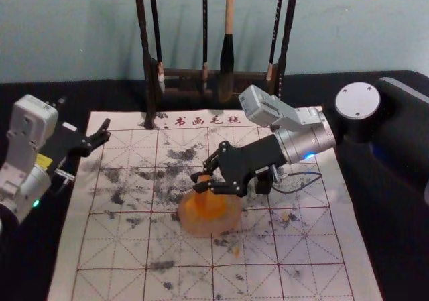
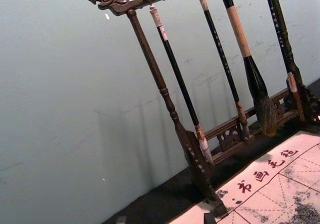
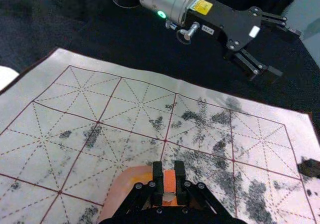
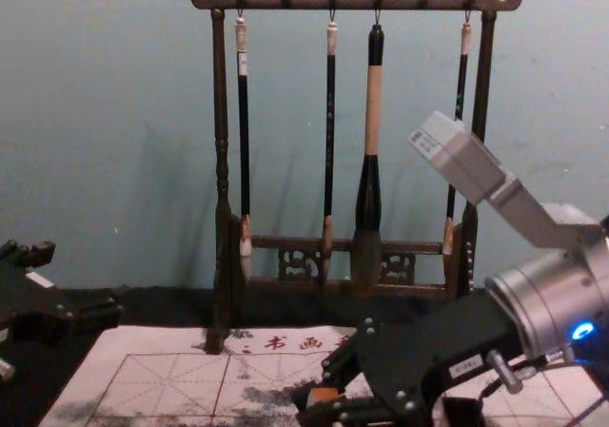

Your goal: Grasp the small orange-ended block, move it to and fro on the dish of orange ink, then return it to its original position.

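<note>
Down at the near side, the dish of orange ink [image 1: 194,227] is sitting on the gridded mat [image 1: 107,254], and the right gripper [image 1: 198,182] is working right over it! It's gripping the small orange-ended block [image 3: 170,180], both fingers pressing in on its sides, the block standing above the orange ink; whether it's touching, I can't tell. Just beyond the dish and to its right, a small black object [image 1: 263,182] is resting by the gripper. Over on the left, past the mat's edge, the left gripper [image 4: 80,281] is hanging idle with its fingers spreading wide, holding nothing. And at the back, the dark wooden rack [image 4: 221,175] is standing before the pale wall [image 4: 86,94], four brushes [image 4: 372,108] dangling from its top bar.
</note>
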You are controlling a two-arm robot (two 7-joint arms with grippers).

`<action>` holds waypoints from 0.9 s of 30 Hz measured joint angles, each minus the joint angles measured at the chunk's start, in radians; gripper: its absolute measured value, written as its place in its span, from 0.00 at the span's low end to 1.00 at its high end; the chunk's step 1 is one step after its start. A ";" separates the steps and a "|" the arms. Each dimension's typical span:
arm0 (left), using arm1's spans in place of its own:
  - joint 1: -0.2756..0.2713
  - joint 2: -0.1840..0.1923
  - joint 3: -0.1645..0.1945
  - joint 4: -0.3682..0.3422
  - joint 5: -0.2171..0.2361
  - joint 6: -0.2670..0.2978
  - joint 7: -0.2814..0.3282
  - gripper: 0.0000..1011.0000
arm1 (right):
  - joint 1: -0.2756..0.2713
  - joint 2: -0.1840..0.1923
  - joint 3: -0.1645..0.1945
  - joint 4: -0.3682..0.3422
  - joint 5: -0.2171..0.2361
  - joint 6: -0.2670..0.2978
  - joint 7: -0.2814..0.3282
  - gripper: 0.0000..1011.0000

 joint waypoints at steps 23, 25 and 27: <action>0.000 0.000 0.000 0.000 0.000 0.000 0.000 0.99 | -0.021 0.043 0.017 -0.059 -0.016 0.028 -0.024 0.13; 0.000 0.000 0.000 0.000 0.000 0.000 0.000 0.99 | -0.021 0.043 0.018 -0.060 -0.016 0.028 -0.025 0.13; 0.000 0.000 0.000 0.000 0.000 0.000 0.000 0.99 | -0.022 0.043 0.018 -0.060 -0.016 0.028 -0.025 0.13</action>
